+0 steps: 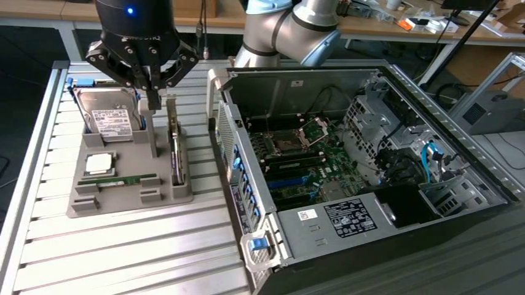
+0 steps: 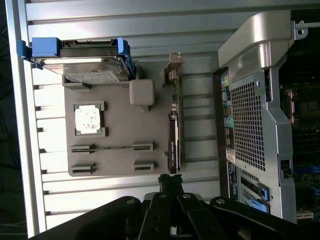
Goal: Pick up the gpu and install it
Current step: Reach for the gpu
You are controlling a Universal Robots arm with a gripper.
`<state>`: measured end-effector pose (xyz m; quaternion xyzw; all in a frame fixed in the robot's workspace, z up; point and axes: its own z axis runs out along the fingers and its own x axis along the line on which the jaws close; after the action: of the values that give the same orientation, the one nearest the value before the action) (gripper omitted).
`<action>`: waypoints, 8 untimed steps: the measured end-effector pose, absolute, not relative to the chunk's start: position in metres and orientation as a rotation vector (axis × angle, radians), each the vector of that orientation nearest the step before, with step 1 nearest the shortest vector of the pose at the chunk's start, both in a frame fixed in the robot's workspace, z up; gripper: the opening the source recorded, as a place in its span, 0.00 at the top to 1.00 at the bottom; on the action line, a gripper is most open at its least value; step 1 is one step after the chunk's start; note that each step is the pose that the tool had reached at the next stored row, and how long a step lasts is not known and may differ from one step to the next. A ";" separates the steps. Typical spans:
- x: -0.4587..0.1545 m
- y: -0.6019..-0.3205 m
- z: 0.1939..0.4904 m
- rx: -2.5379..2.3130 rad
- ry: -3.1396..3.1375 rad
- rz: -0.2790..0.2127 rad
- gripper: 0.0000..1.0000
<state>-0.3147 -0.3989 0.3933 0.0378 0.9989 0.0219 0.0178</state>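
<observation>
The gpu [image 1: 174, 147] stands on its long edge in a slot of the gray tray [image 1: 123, 200], right under the gripper [image 1: 152, 98] and a touch to the computer-case side of it. The fingers are pinched together with nothing between them, so no grip on the card here. In the wrist view those closed tips line up with the card's thin edge, just off its dark end, while the silver bracket sits at the end farther from the tool. Whether the tips touch the card, I cannot tell; in the exterior view they look to hang just above it. On the other side of the fingers, close by, the hard drive [image 1: 110, 117] stands upright in its blue-railed holder. Further along the tray from the tool lie a square processor chip [image 1: 98, 163] and then a narrow green memory stick [image 1: 123, 182], the chip flat, the stick on its long edge. Past the card, away from the drive, the computer case [image 1: 345, 153] lies open on its side, its main board [image 1: 299, 157] exposed. Tray and case both rest on the slatted metal table [image 1: 123, 252].
</observation>
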 end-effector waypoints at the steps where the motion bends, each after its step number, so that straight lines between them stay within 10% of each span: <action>1: -0.316 -0.399 0.393 0.117 3.103 0.068 0.89; 8: -0.325 -0.399 0.393 0.117 3.103 0.068 0.89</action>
<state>-0.3249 -0.3990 0.3933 0.0377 0.9989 0.0219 0.0181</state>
